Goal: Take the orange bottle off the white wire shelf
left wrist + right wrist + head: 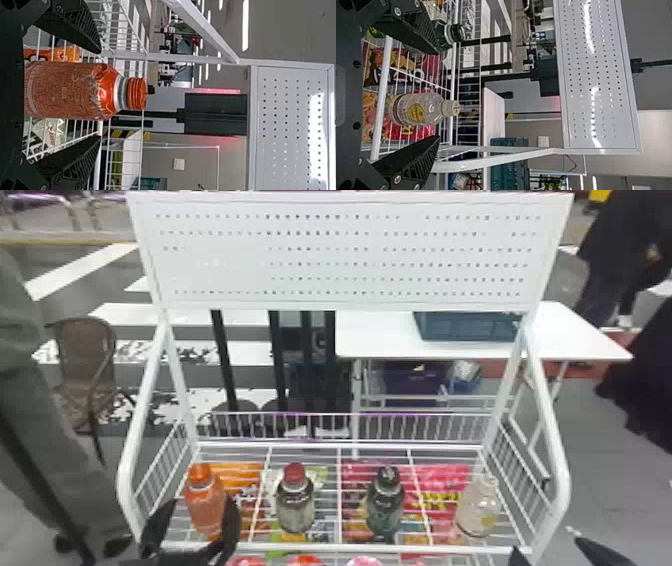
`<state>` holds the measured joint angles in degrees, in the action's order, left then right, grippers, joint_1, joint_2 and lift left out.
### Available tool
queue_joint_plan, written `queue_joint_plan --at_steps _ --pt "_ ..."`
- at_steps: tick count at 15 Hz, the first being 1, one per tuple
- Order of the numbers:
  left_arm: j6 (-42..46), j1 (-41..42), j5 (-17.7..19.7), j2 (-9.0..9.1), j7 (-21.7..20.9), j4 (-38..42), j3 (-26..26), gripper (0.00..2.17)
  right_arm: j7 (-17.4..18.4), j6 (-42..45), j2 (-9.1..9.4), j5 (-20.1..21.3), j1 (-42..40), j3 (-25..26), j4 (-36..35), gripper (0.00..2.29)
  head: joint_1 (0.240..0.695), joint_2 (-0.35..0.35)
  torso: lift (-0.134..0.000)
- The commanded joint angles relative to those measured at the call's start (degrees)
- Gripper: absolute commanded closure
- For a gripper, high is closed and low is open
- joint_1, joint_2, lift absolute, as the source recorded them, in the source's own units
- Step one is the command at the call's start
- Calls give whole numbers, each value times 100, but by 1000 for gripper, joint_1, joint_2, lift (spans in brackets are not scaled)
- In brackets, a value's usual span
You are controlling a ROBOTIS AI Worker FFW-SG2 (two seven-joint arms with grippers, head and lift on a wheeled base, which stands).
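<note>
Bracketing upright orange bottle (67,90), on white wire shelf (350,548), between wide-parted, empty jaws of left gripper (99,95); approach seemingly near done, with grip, lift and removal left to do; right gripper (438,95) also spread wide, holding nothing.

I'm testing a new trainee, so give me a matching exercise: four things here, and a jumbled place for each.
1. Orange bottle
2. Red-capped bottle
3. Clear pale-capped bottle
4. Blue crate

A. Second from the left in the bottle row
B. On the table
C. Between the left gripper's open fingers
D. Right end of the bottle row

Pairs: 1-C, 2-A, 3-D, 4-B
</note>
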<state>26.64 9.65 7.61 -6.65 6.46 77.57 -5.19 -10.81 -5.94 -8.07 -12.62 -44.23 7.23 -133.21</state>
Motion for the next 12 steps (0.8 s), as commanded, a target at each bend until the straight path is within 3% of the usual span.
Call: queue_joint_plan --at_steps 1,5,12 --pt "-58 -165 -5 23 -57 -146 0 144 0 0 -2 -4 -6 15 6 147 499 0 0" --pt "-94 -534 -5 32 -119 -673 -17 144 0 35 -2 -4 -15 41 14 147 499 0 0" --pt "-164 -587 -14 32 -145 -691 0 208 0 35 -37 -4 -50 59 14 147 499 0 0"
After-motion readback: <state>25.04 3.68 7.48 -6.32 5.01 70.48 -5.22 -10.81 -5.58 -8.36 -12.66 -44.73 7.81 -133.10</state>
